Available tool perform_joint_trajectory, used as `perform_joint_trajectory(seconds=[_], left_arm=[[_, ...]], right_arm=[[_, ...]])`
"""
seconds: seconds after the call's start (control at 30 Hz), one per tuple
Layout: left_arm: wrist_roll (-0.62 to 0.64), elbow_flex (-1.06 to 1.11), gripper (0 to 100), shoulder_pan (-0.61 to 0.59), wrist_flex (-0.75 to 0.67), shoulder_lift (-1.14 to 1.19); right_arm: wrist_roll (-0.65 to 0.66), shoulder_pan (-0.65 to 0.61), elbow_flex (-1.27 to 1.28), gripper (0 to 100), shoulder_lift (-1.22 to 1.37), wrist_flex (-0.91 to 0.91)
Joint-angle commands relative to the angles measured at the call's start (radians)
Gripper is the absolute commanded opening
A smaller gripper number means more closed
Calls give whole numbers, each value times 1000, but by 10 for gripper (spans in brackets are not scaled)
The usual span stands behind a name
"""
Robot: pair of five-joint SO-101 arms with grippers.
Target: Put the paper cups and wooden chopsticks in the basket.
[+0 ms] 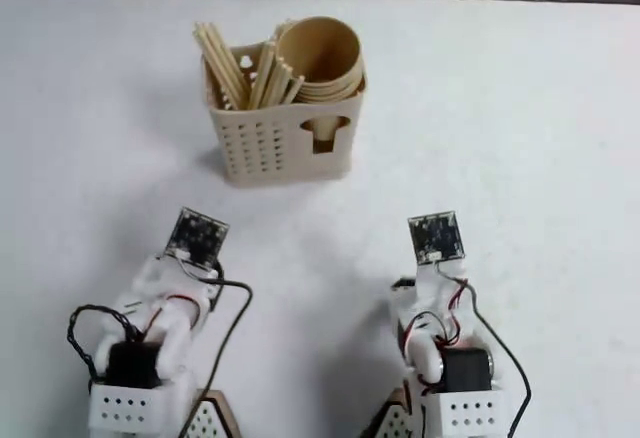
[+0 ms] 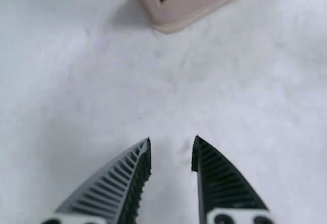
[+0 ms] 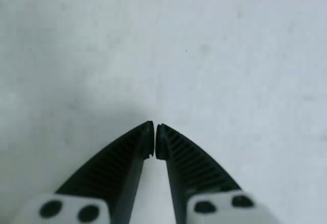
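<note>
Wooden chopsticks [image 1: 225, 58], paper cups [image 1: 320, 53] already in basket [image 1: 270, 148] ahead of slightly spread left pincer [image 2: 171, 144], pressed-together right pincer [image 3: 154, 132]; seemingly complete, so keep both back.

Legible text, labels, numbers, signs: none.
Basket [image 1: 285, 143], toward the far edge of the bench [image 1: 520, 138]: plain perforated walls.
Paper cups [image 1: 322, 53] in the basket: plain sides.
Left arm's dark board [image 1: 197, 234] and right arm's dark board [image 1: 436, 237]: fine markings, too small to read.
</note>
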Motion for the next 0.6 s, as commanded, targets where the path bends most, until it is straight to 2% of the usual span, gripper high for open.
perform_joint_trajectory(seconds=[0.0, 0.13, 0.57], left_arm=[[-9, -5, 143, 5, 97, -15], [-5, -5, 143, 4, 167, -15], [-3, -5, 143, 2, 166, -15]], right_arm=[[-2, 12, 9, 19, -12, 27], [-2, 12, 9, 19, -12, 27], [0, 12, 9, 19, -12, 27]])
